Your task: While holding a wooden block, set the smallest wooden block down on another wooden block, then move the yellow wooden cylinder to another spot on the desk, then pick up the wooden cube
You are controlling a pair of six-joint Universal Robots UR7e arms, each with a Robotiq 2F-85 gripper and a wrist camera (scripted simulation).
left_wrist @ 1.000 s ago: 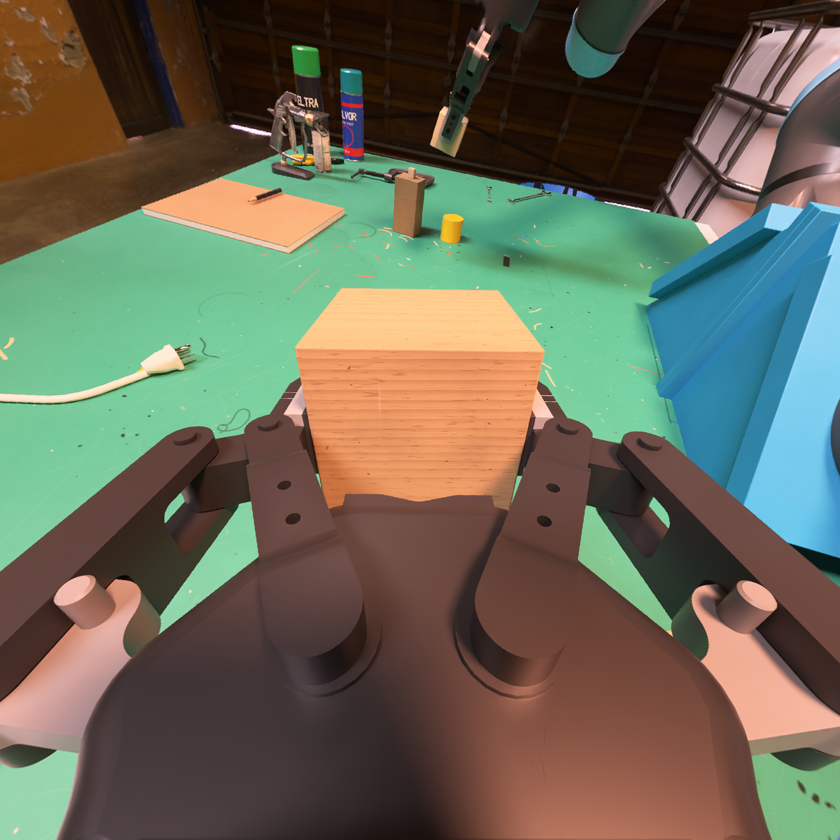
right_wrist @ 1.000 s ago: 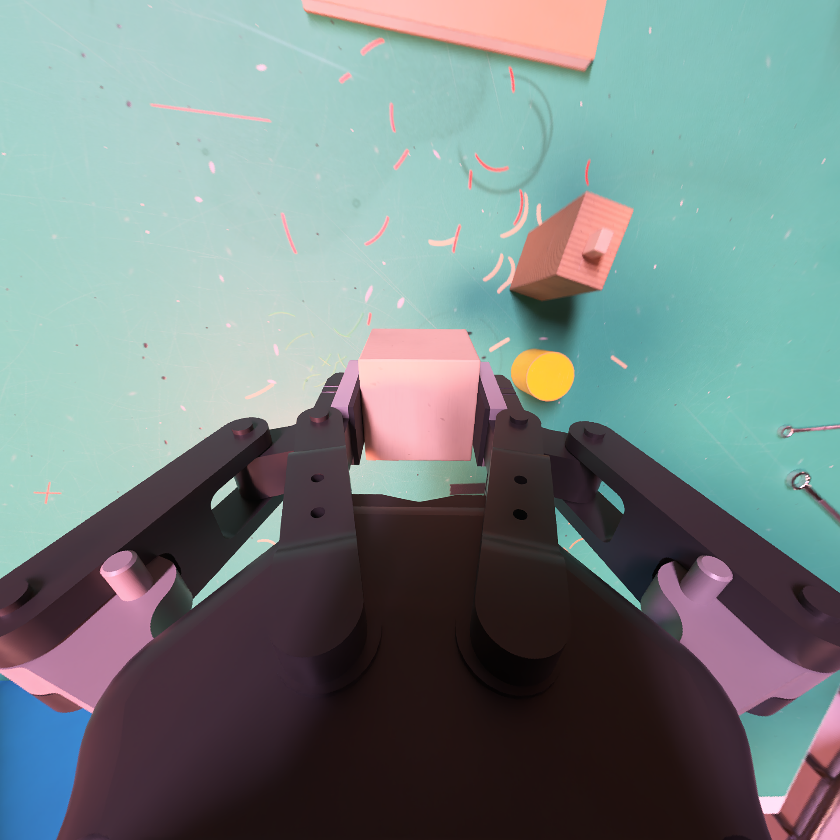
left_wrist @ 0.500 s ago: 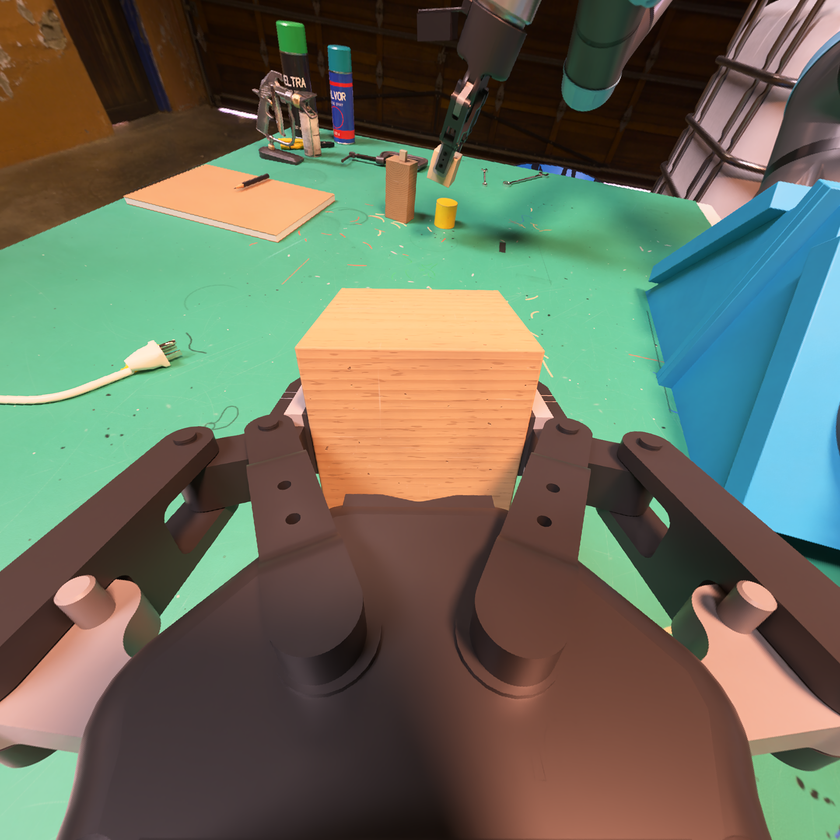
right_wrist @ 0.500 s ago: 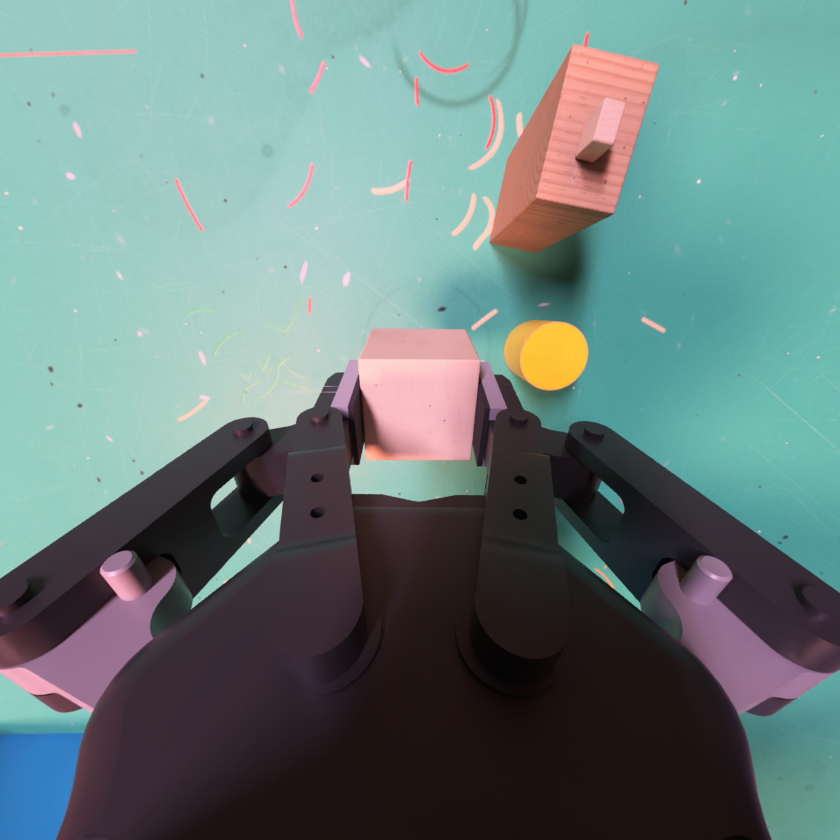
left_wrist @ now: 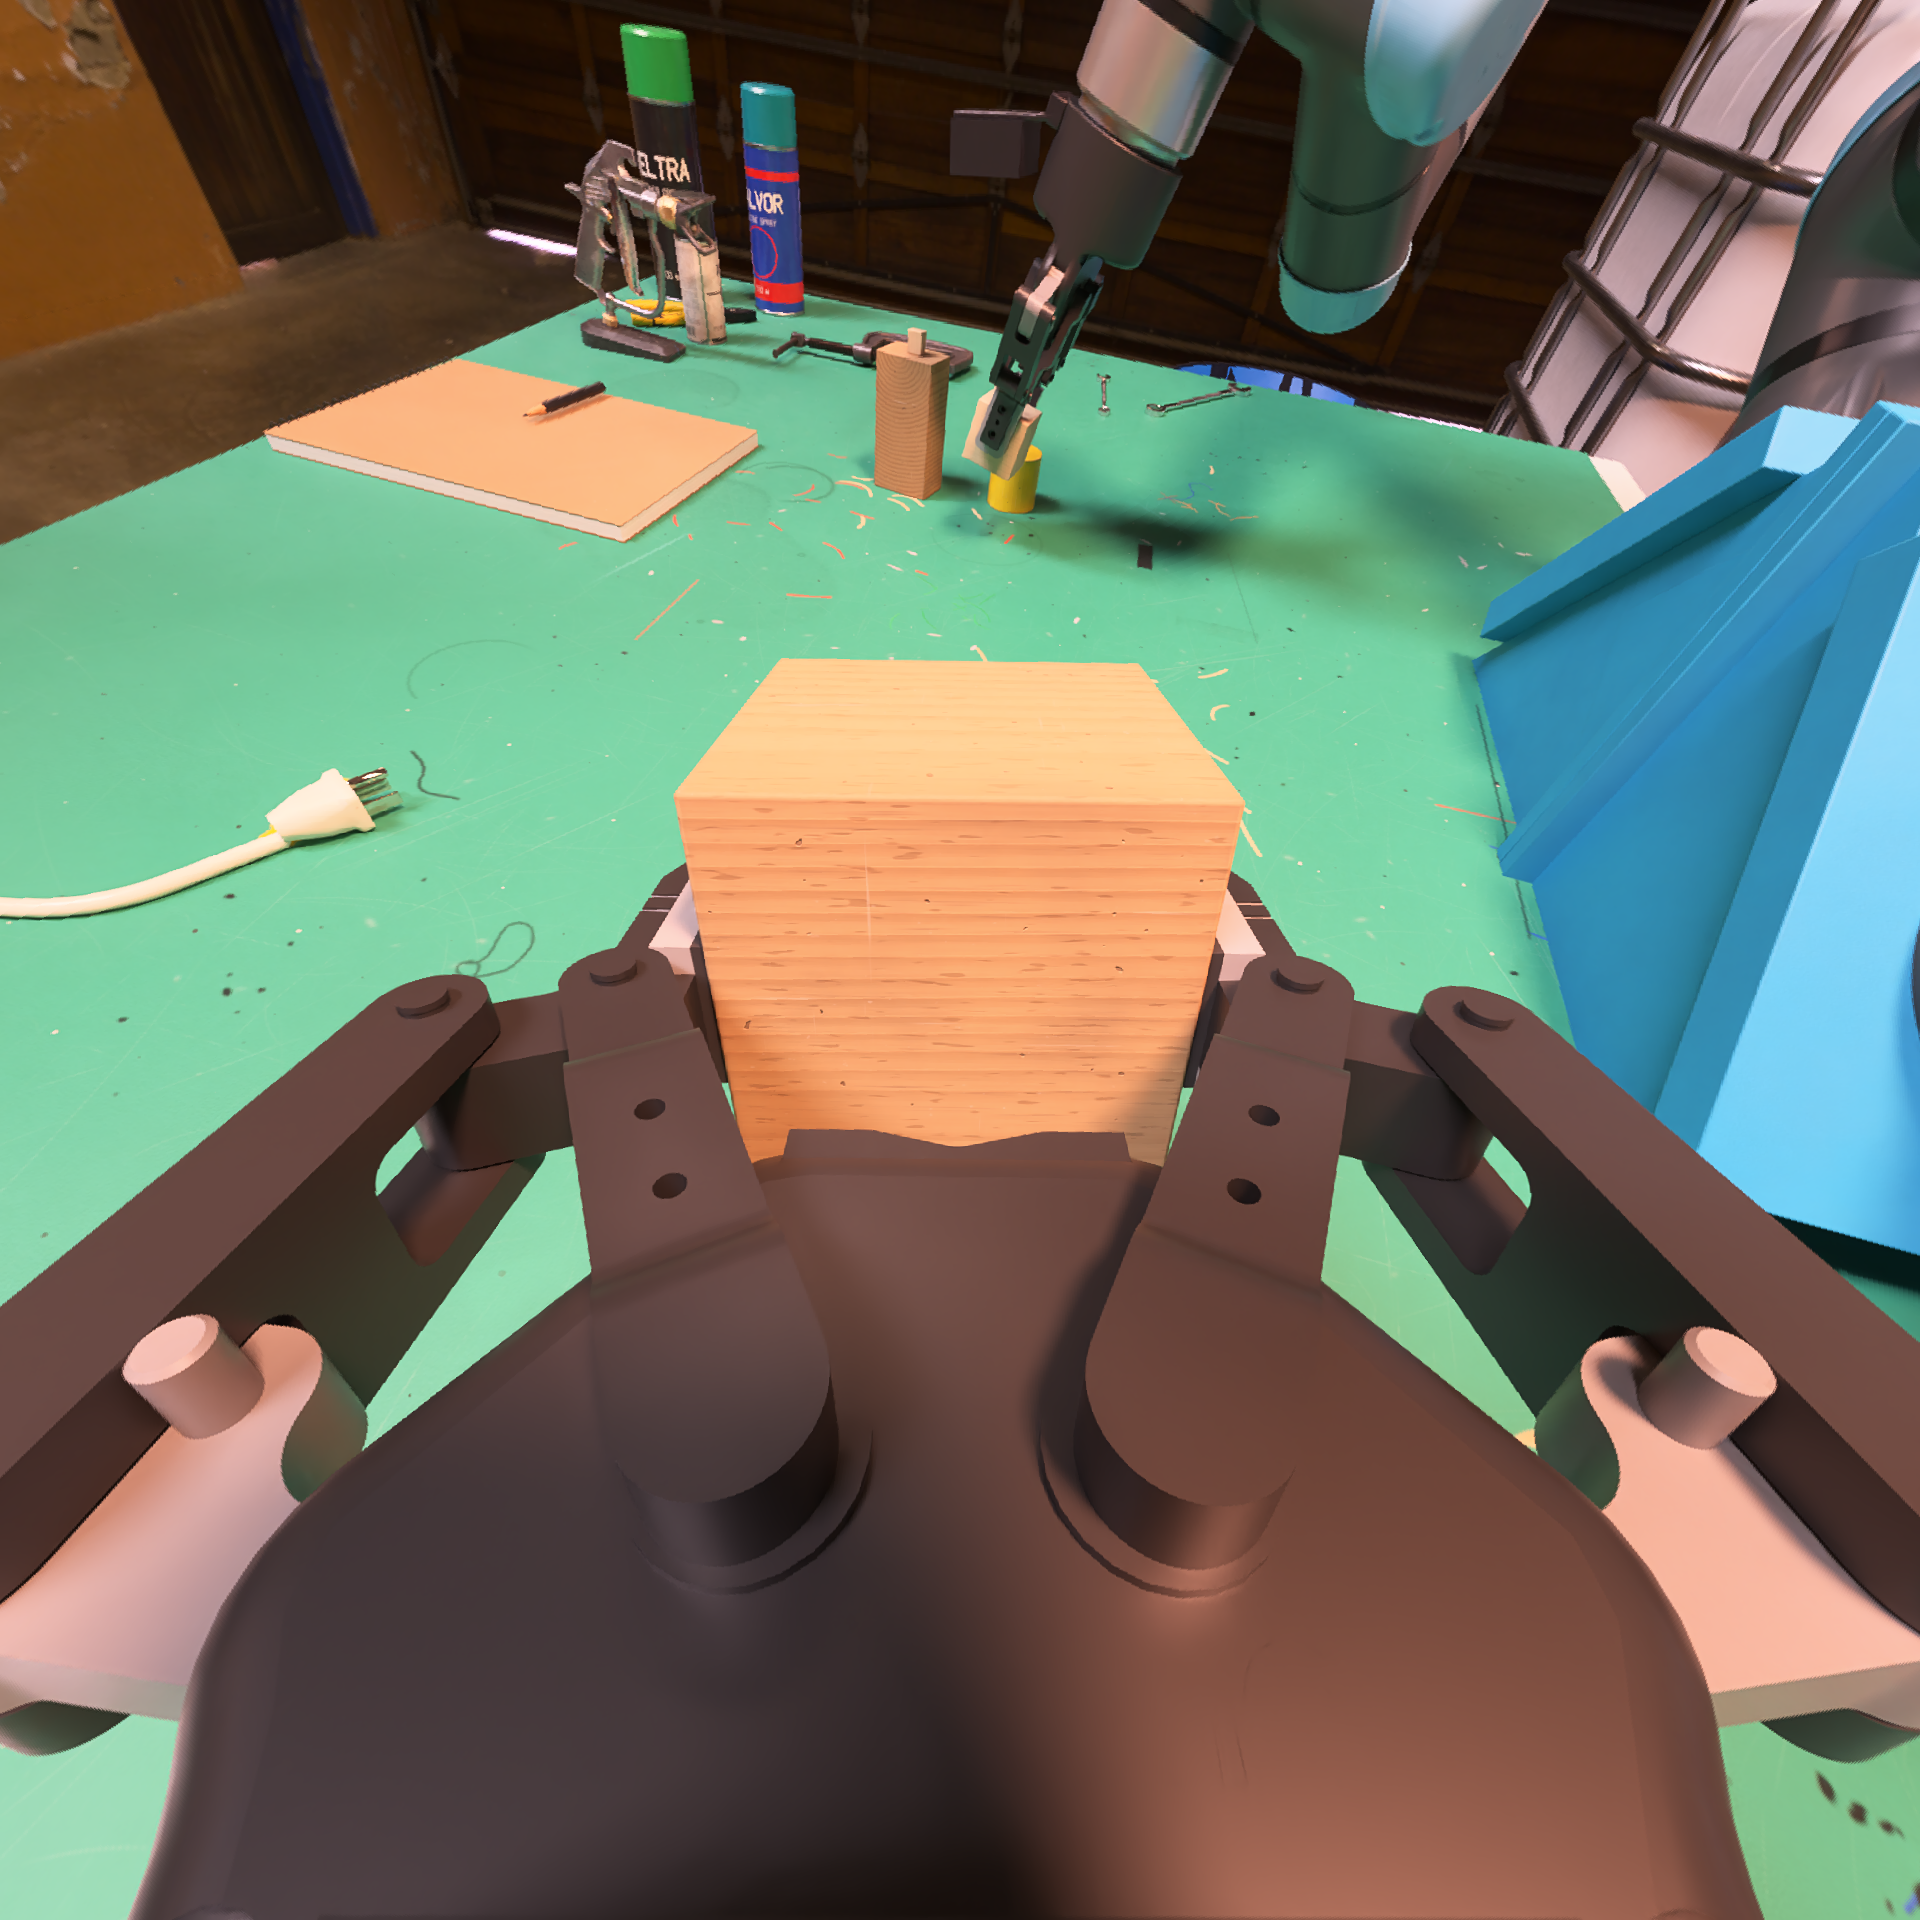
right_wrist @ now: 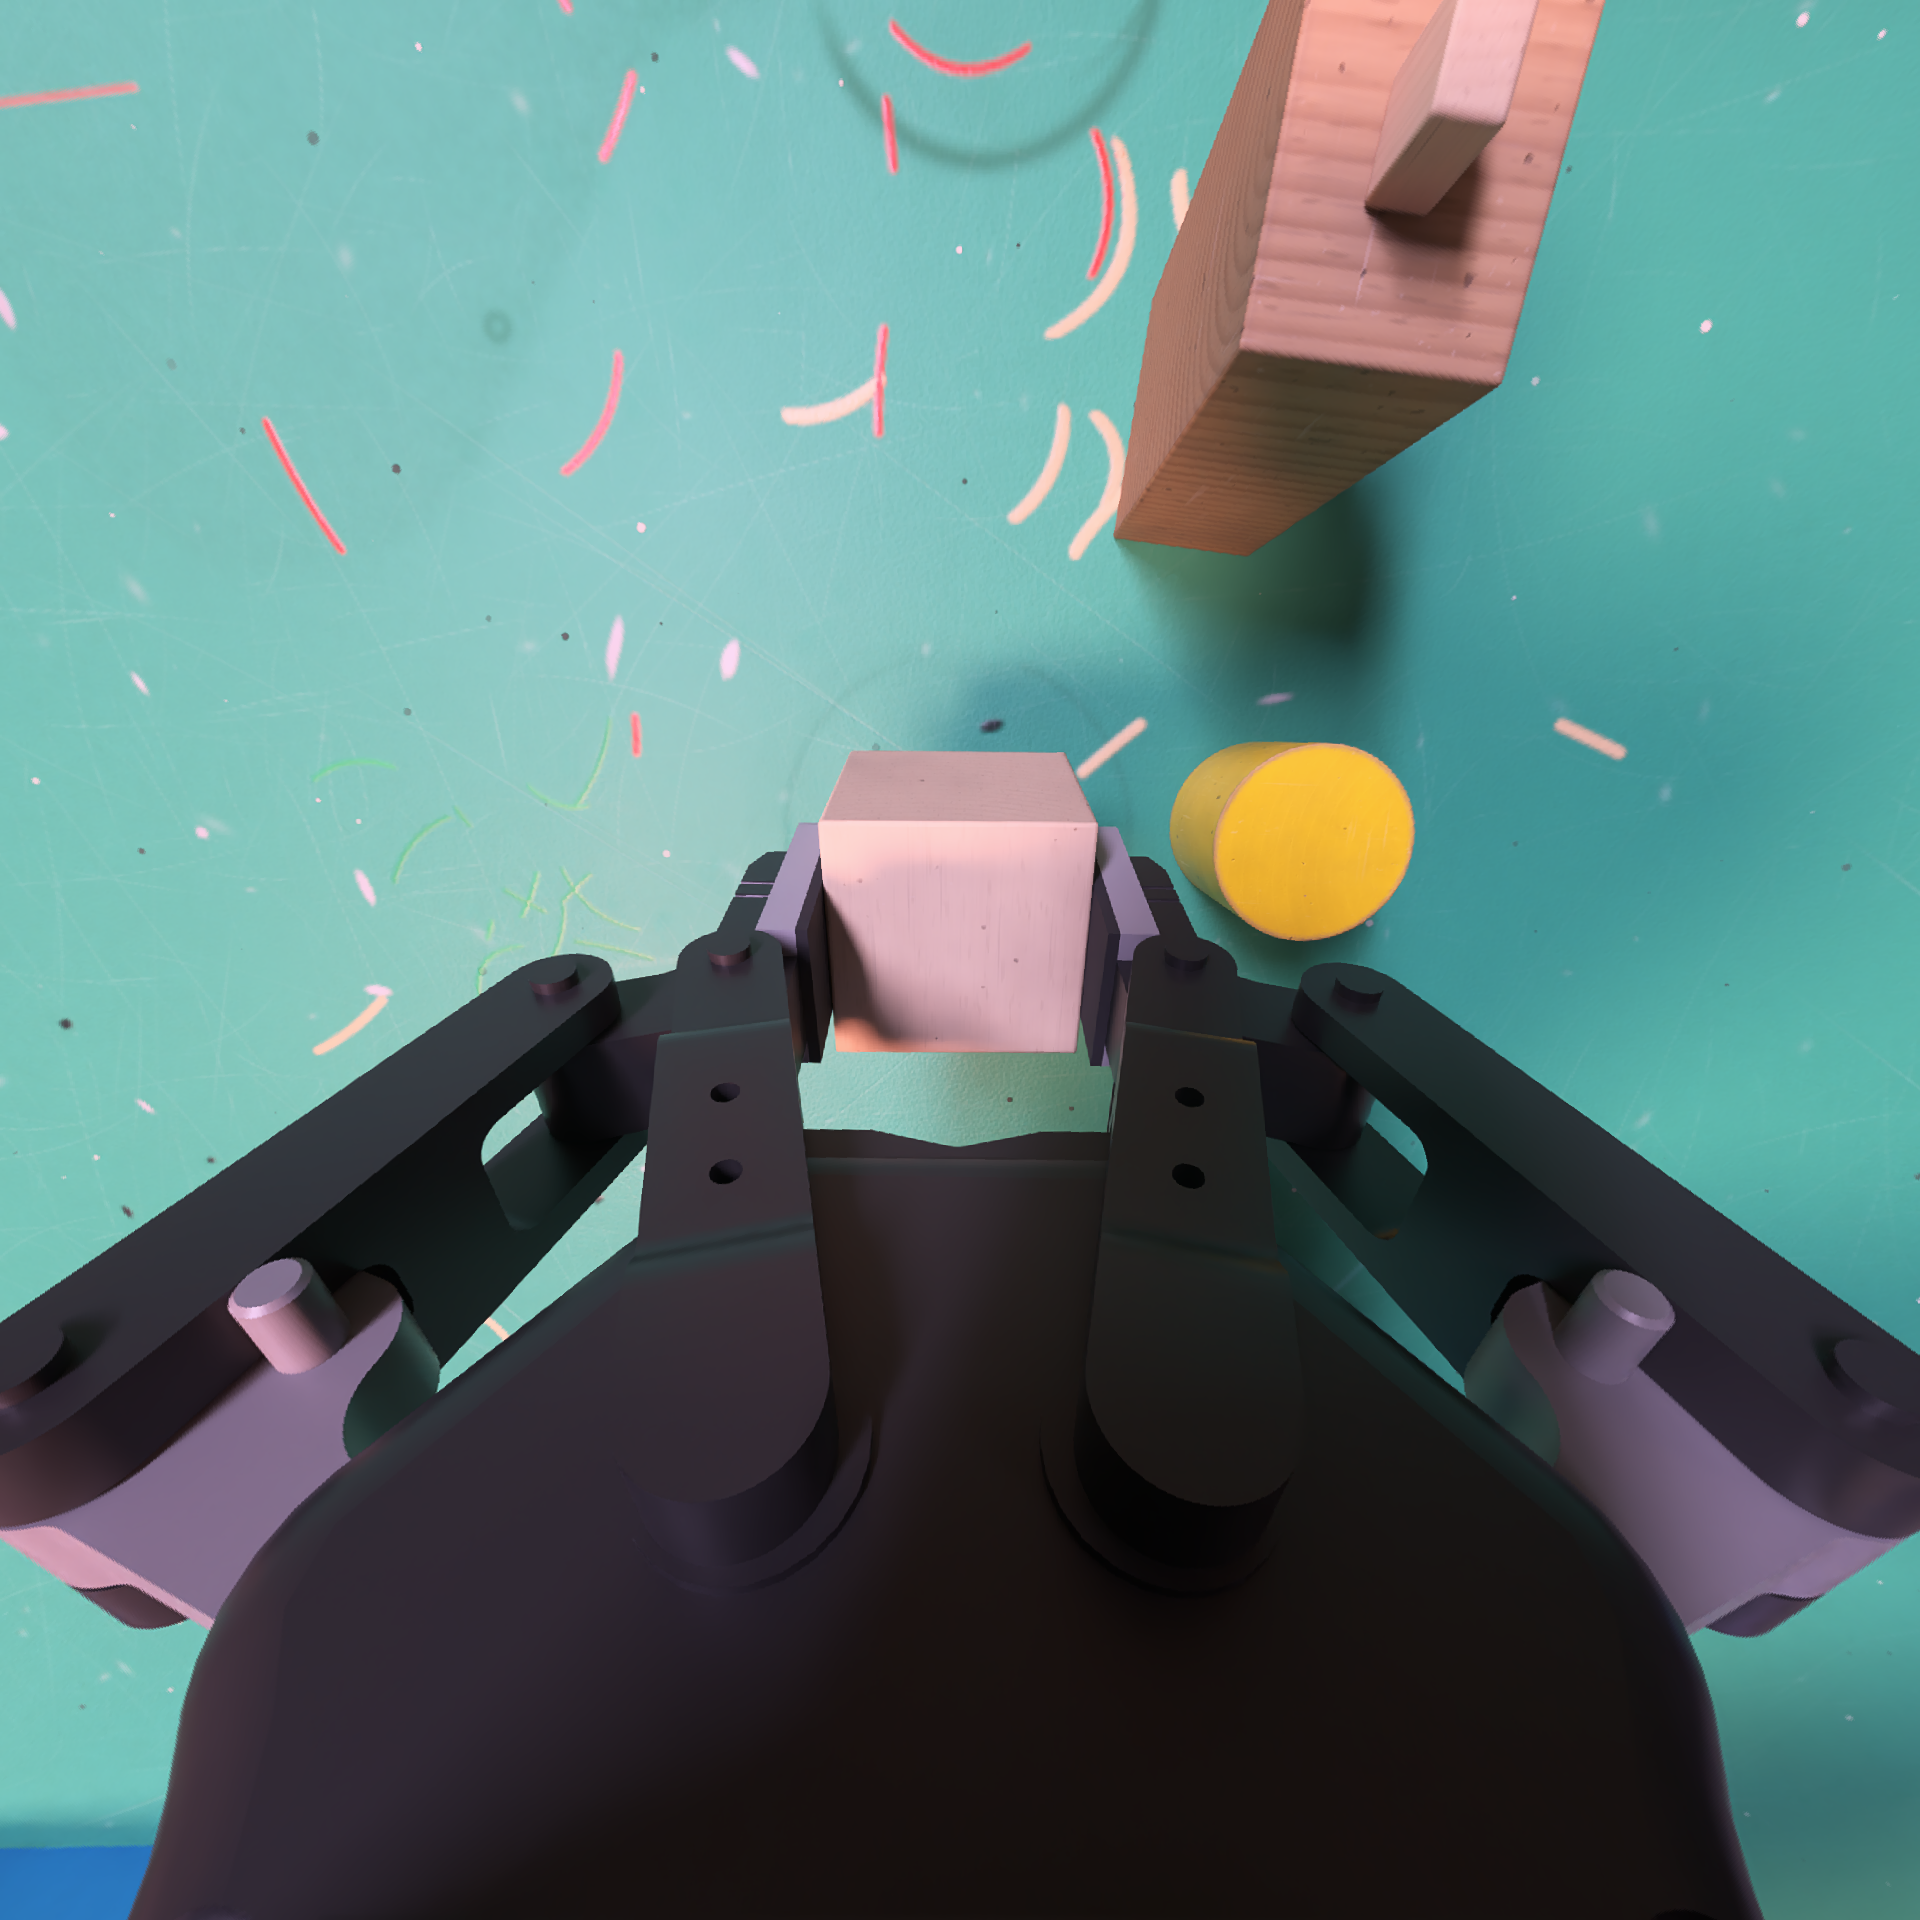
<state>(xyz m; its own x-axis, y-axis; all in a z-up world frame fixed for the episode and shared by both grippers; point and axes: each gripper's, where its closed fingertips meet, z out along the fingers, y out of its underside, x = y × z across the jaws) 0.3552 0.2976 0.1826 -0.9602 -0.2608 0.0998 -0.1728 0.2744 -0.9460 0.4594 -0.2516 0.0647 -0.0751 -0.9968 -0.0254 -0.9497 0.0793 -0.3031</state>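
Right wrist view: the right gripper (right_wrist: 958, 914) pinches a pale wooden cube (right_wrist: 956, 904) between its pads, low over the green desk (right_wrist: 416, 520), nose down.
Left wrist view: the left gripper (left_wrist: 956, 935) clamps a large plywood block (left_wrist: 956, 883) on both sides, up off the mat, near the camera.
Smallest block: a tiny pale block (right_wrist: 1444, 114) lies on top of the tall wooden block (right_wrist: 1320, 312), far right of the cube, so step one looks done.
Yellow cylinder: the yellow wooden cylinder (right_wrist: 1294, 840) stands just beside the right finger, apart from it by a thin gap.
Risk one: that right finger sits so close to the cylinder that any sideways drift could knock it over or roll it away.
Risk two: the cube fills the right gripper; it must go down before the cylinder can be taken, and a release too near could bump the cylinder.
Risk three: a careless swing toward the tall block could shake the tiny block off its narrow top.
Risk four: the left grip is wide and full; a slip there breaks the holding condition.
Surface: green mat, scratched, scattered with red and cream shavings and dark specks.
Far side: a tan pad (left_wrist: 509, 447) with a pencil (left_wrist: 566, 400), two spray cans (left_wrist: 717, 177), a spray gun (left_wrist: 623, 239), a clamp (left_wrist: 831, 348).
Left: a cream power plug (left_wrist: 322, 805) on its cord.
Right: a big blue housing (left_wrist: 1714, 810).
Room: dark wooden wall behind, orange wall far left.
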